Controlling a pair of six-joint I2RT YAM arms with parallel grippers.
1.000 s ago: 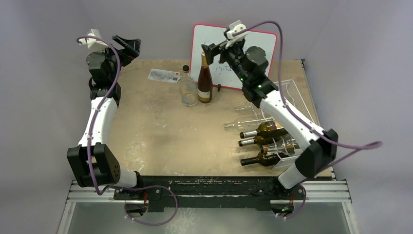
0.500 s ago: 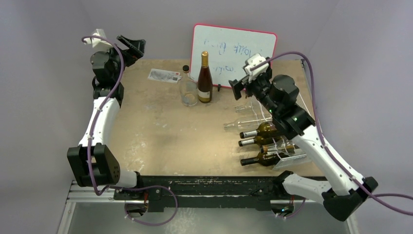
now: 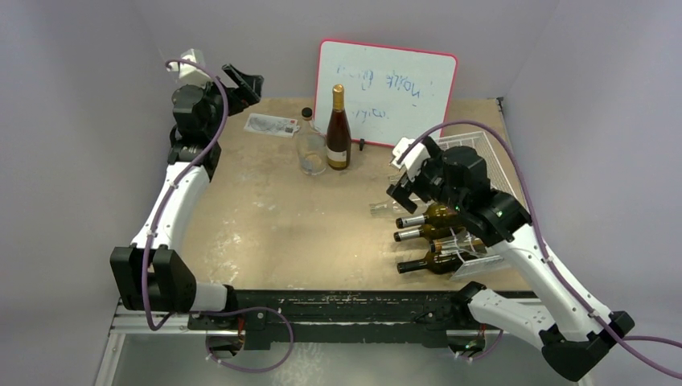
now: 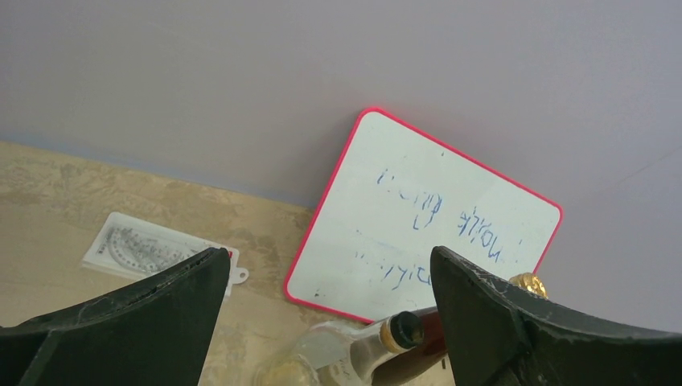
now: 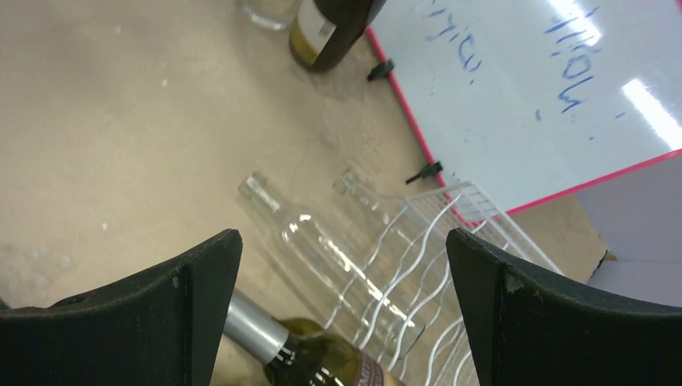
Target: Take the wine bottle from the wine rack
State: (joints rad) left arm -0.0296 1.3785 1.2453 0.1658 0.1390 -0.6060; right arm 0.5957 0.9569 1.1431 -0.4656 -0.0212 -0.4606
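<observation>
Right end effector (image 5: 342, 240) has swung down, jaws wide, over the wine rack (image 3: 481, 151).

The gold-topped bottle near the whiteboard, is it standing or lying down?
Standing upright: the bottle rests on its base on the table, neck pointing up.

Open tabletop (image 3: 265, 209) spans the centre and left of the top view. At right, wine bottles (image 3: 441, 214) lie packed side by side on the wine rack (image 3: 486, 153), necks leftward. Upper middle, an upright bottle (image 3: 338, 129), glass jar (image 3: 310, 153) and whiteboard (image 3: 386, 88) block passage.
</observation>
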